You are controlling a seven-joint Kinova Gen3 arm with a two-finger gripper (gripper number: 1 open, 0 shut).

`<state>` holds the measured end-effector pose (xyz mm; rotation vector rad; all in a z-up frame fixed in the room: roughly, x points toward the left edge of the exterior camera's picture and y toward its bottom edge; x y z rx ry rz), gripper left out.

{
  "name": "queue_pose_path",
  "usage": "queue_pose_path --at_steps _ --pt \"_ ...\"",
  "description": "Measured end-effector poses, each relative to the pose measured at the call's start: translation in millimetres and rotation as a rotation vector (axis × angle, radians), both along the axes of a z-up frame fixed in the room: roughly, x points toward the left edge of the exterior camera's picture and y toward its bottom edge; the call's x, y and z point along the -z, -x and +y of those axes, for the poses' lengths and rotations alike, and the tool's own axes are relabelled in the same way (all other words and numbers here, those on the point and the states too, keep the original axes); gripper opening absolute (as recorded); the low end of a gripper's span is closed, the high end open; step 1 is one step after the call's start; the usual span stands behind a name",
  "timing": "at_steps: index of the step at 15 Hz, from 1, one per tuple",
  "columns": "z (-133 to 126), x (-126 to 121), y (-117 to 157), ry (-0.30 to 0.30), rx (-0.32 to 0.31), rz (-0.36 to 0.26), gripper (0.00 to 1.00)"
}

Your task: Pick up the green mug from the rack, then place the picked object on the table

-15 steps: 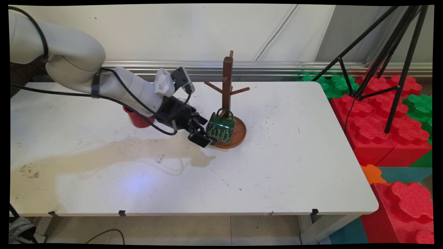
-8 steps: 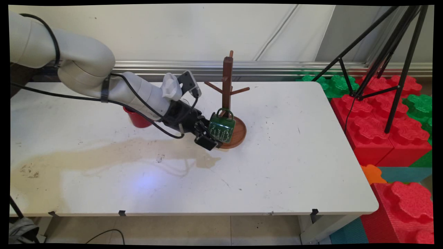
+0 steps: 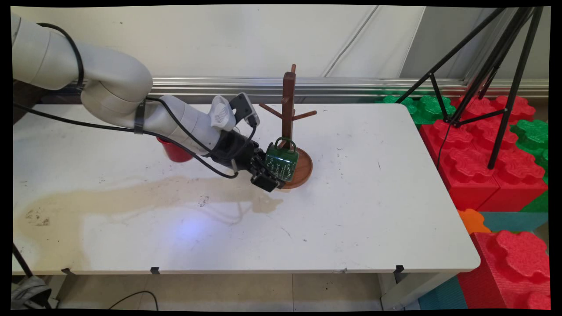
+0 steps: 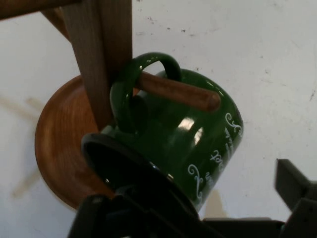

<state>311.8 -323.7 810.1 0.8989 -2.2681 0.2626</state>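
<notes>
A glossy dark green ceramic mug [image 3: 281, 163] with white curly lettering hangs by its looped handle on a low peg of the brown wooden mug tree [image 3: 288, 115], tilted, its open mouth towards the black two-finger gripper [image 3: 265, 173]. The tree stands upright on its round wooden base [image 3: 305, 169] on the white worktop [image 3: 373, 197].

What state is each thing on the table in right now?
Green mug: hanging by its handle on a lower peg, tilted.
Mug stand: upright, its other pegs bare.
Gripper: open, fingers either side of the mug's rim; contact can't be told.
Red cup: upright on the table behind the arm, partly hidden.
Table: the arm's brownish shadow across its left half.
</notes>
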Motion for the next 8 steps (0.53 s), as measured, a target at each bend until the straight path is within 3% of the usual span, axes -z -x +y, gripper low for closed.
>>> queue_pose_path --at_steps 1,8 --pt "0.2 0.2 0.2 0.001 0.0 0.0 0.0" --pt "5.5 -2.6 -2.1 0.014 0.02 -0.008 0.0"
